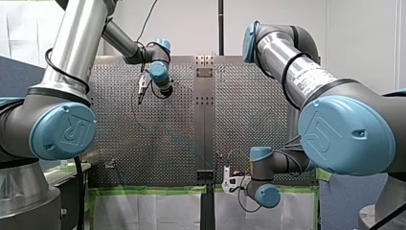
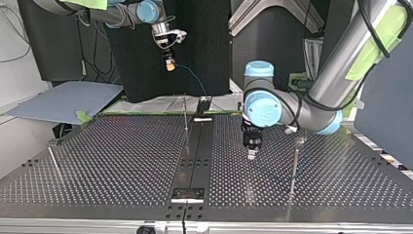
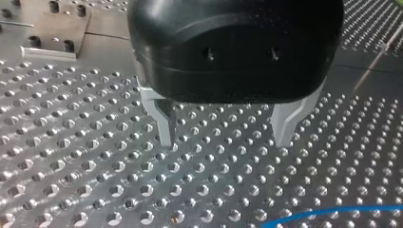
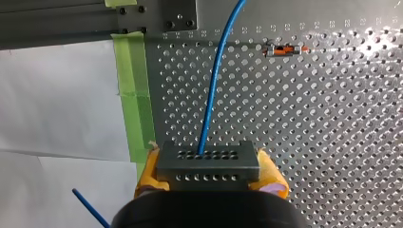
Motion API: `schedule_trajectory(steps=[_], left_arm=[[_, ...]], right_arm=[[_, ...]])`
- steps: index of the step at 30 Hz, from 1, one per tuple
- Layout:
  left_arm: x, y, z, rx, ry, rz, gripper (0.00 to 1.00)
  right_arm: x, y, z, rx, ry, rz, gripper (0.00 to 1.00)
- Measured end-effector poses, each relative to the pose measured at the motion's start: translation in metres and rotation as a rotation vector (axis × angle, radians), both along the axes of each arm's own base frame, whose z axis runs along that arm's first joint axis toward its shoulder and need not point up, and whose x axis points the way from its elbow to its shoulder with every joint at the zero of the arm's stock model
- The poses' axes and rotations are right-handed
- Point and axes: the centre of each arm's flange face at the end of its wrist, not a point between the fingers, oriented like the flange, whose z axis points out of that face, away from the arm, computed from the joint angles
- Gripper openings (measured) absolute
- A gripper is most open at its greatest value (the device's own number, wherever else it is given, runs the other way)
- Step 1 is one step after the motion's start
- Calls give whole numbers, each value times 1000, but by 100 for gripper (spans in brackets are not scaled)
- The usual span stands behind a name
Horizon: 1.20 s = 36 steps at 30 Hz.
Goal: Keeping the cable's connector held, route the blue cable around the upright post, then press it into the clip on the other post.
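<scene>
In the top view's upper left, my right gripper hangs high, its yellow pads squeezed tight on the grey connector. The blue cable runs down to the right from it, toward the thin post in the middle. Right of the middle, my left gripper sits low over the table, fingers spread and empty. The cable lies flat just ahead of them, crosswise, not between them. This arm looks nearer.

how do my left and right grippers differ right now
My left gripper is open and empty; my right gripper is shut on the grey connector. The left has bare metal fingers, the right yellow pads. The left hangs low over the perforated table, the right high up. Both point down.
</scene>
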Motion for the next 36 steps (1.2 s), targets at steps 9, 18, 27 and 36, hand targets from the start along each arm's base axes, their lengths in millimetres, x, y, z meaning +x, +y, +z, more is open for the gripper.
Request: schedule_trajectory(steps=[9,18,27,36], left_arm=[[10,11,3,92,-14,66,100],[14,16,-9,182,11,104,100],[13,-7,-32,279,26,51,100],[18,-12,-48,376,23,79,100]], right_arm=[[0,0,0,0,0,0,0],[1,0,0,0,0,2,0],[0,1,0,1,2,2,0],[1,2,0,1,2,4,0]])
